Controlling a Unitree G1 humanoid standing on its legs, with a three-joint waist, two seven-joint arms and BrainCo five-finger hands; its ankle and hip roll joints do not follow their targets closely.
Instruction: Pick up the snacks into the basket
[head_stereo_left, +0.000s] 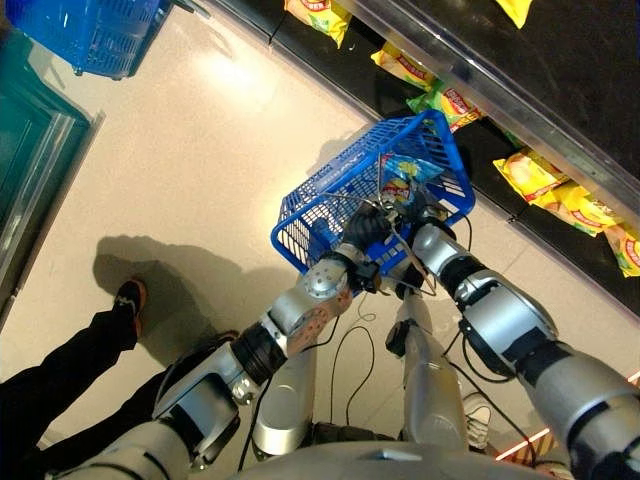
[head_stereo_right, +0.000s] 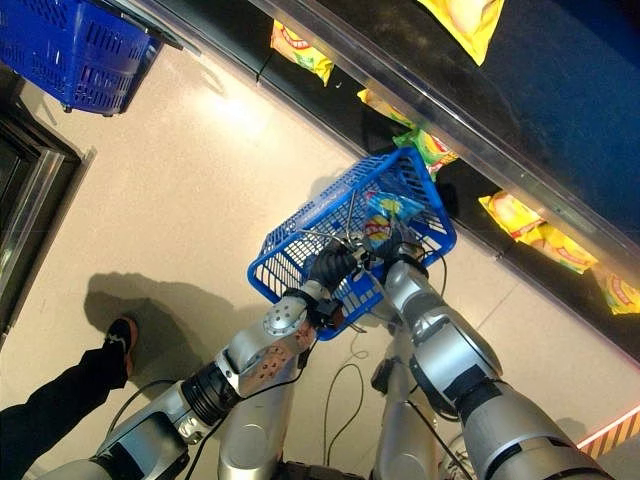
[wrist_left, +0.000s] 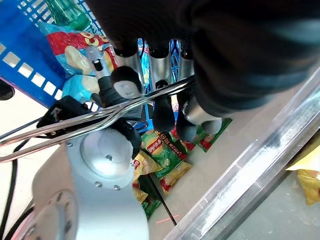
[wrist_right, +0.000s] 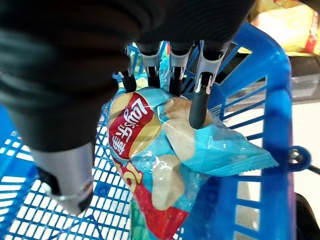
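Chip bag (wrist_right: 165, 150) in basket, released by right robot hand (wrist_right: 125, 65)

Wire handles (head_stereo_left: 392, 222) and a chip bag (wrist_right: 170, 150) crowd the basket's (head_stereo_left: 300, 225) open top.

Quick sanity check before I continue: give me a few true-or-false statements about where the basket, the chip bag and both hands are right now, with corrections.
1. The left hand is curled round the wire handles of the blue basket. True.
2. The right hand has let go of a light blue chip bag inside the basket. True.
3. The chip bag under the right hand is plain yellow. False: it is light blue with red; the yellow bags lie on the dark shelf.
4. The basket in the left hand stands on the floor. False: the left hand carries it by its handles above the floor.
5. A second blue basket stands on the floor farther off. True.
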